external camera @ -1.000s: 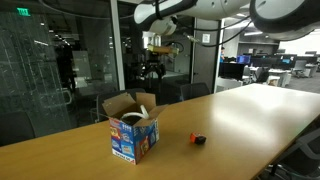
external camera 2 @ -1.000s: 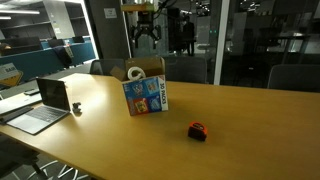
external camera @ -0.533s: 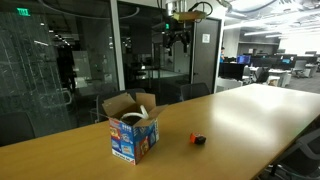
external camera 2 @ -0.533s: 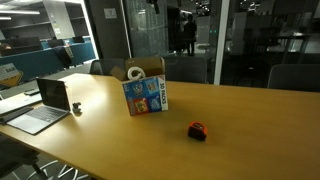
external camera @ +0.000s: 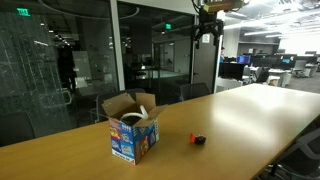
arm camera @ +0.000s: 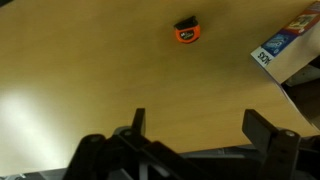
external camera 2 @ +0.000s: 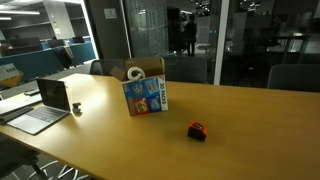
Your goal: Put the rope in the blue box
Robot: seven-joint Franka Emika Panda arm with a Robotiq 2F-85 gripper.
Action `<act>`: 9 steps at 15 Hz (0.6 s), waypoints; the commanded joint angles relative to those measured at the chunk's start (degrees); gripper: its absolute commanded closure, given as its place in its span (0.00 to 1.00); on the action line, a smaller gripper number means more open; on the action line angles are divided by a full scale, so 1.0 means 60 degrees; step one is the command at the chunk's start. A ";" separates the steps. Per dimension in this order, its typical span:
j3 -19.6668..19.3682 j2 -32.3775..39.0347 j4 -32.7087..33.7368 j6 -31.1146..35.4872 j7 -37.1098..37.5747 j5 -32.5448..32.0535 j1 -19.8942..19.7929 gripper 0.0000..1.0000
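The blue box stands open on the wooden table, also in the other exterior view; its corner shows at the right edge of the wrist view. A white loop, the rope, rests at the box's top opening and also shows in an exterior view. My gripper hangs high above the table, far from the box, at the frame's top. In the wrist view the gripper is open and empty, its jaws wide apart over bare table.
A small red-and-black object lies on the table beside the box, also seen in the other views. An open laptop stands near one table edge. Glass walls stand behind the table.
The gripper has risen and swung away from above the box, moving rightward along the top of an exterior view and out of the other. Box, rope and red object have not moved.
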 commanded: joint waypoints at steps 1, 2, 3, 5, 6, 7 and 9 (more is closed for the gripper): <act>0.0106 -0.1444 -0.2370 0.0589 0.0525 0.0112 -0.0545 0.00; 0.0082 -0.1695 -0.2915 0.0672 0.0504 0.0295 -0.0657 0.00; 0.0017 -0.1948 -0.3479 0.0824 0.0324 0.0816 -0.0722 0.00; -0.0054 -0.2461 -0.4635 0.1345 0.0073 0.1694 -0.0814 0.00; -0.0101 -0.2747 -0.5221 0.1705 -0.0131 0.2196 -0.0825 0.00; -0.0148 -0.3046 -0.5826 0.2078 -0.0471 0.2640 -0.0815 0.00; -0.0274 -0.3716 -0.7004 0.2596 -0.1453 0.3399 -0.0736 0.00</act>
